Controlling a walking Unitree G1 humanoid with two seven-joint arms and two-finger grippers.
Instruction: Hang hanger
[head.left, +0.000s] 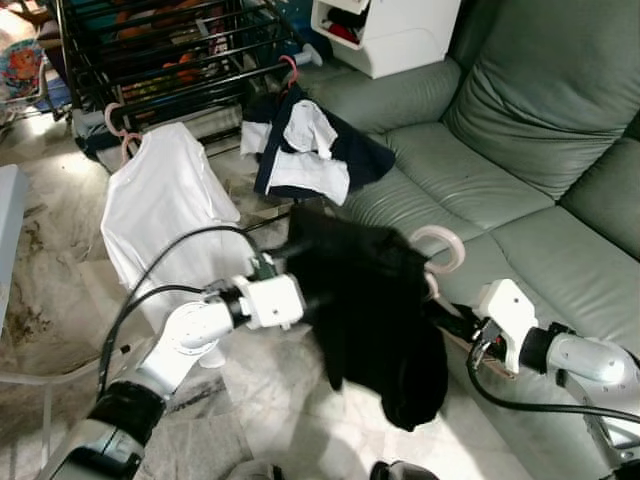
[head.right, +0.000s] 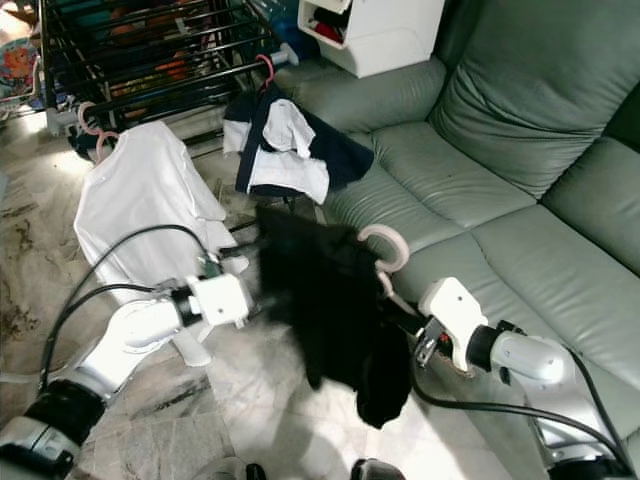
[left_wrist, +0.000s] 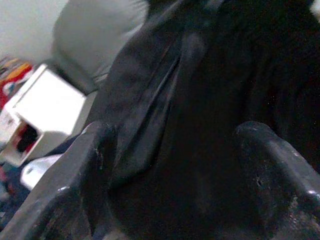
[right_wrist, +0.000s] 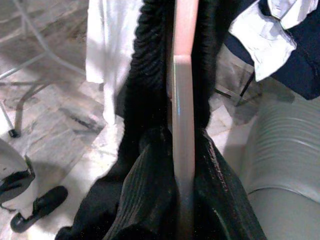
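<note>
A black garment (head.left: 370, 310) hangs on a pink hanger whose hook (head.left: 445, 240) sticks up above it, in front of the sofa. My right gripper (right_wrist: 182, 200) is shut on the pink hanger's bar (right_wrist: 184, 75), reaching in from the right; black cloth drapes over both fingers. My left gripper (left_wrist: 175, 165) reaches into the garment from the left at about mid-height. Its fingers (left_wrist: 90, 165) stand apart with folds of the black cloth between them. The drying rack (head.left: 170, 50) stands behind, up and to the left.
A white shirt (head.left: 160, 210) and a navy and white garment (head.left: 310, 150) hang on pink hangers from the rack's front bars. A grey-green sofa (head.left: 520, 150) fills the right side, a white cabinet (head.left: 390, 30) behind it. A dark shoe (right_wrist: 37, 207) lies on the marble floor.
</note>
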